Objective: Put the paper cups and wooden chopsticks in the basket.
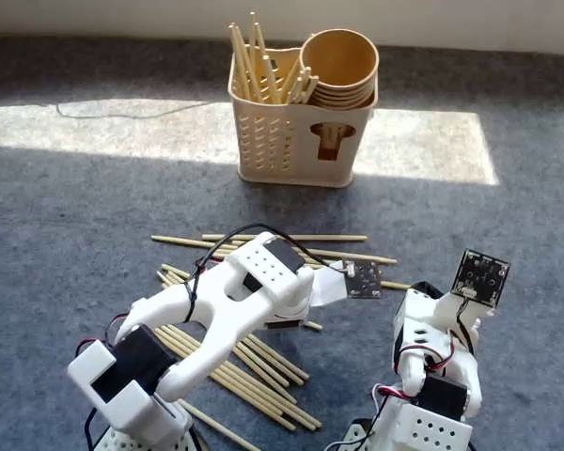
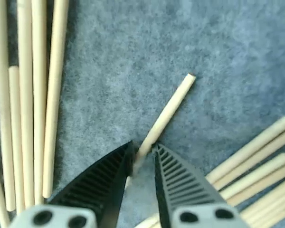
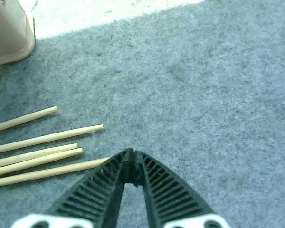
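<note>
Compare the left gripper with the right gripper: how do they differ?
The left gripper has its jaws slightly parted around one chopstick; the right gripper is shut and empty. The left gripper hangs over the scattered chopsticks, the right gripper over bare carpet beside them. The left points straight down, the right slants well away from that.

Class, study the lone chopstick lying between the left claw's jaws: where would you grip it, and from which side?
Grip the chopstick across its thin shaft, near the end by the left claw, coming down from above. It lies flat on the carpet, apart from the other sticks, so open jaws can straddle its width.
</note>
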### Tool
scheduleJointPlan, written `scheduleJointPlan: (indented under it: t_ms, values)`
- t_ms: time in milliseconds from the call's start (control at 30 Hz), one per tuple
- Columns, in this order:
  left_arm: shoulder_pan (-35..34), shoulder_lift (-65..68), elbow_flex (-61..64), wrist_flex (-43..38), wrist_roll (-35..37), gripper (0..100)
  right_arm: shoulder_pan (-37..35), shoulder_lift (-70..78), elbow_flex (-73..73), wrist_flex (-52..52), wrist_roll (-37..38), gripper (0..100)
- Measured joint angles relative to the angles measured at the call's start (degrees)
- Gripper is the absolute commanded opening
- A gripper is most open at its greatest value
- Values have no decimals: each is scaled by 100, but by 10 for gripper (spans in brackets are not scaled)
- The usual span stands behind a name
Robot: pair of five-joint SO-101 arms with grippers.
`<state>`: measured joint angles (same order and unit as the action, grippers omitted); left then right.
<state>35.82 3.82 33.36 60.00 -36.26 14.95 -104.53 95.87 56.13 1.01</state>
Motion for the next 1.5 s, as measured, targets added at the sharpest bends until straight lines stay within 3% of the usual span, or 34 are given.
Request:
scheduleJointPlan:
  t_ms: [333,1167,1500]
  values:
    - [-360,9,-70,114,-334,5,0,0,0,0,0,6]
    - [-545,9,-2479,2576,-404,5,0,0,0,0,0,6]
    - [-554,9,-3596,2866,-9,5,0,0,0,0,0,6]
